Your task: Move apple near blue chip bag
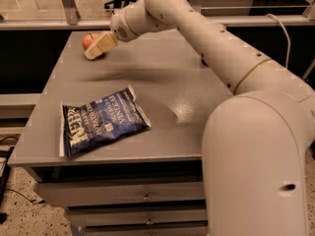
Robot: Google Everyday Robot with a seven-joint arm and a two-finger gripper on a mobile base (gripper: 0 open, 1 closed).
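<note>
The apple [89, 40], small and orange-red, sits at the far left of the grey table [162, 87]. My gripper [96, 48] reaches across from the right and its tan fingers [102, 45] overlap the apple's right side, hiding part of it. The blue chip bag [101, 121], dark blue with white lettering, lies flat near the table's front left, well apart from the apple.
My white arm [216, 53] spans the table from the lower right to the far left and covers the far right of the table. Drawers [142, 196] sit below the front edge. A railing [69, 6] runs behind the table.
</note>
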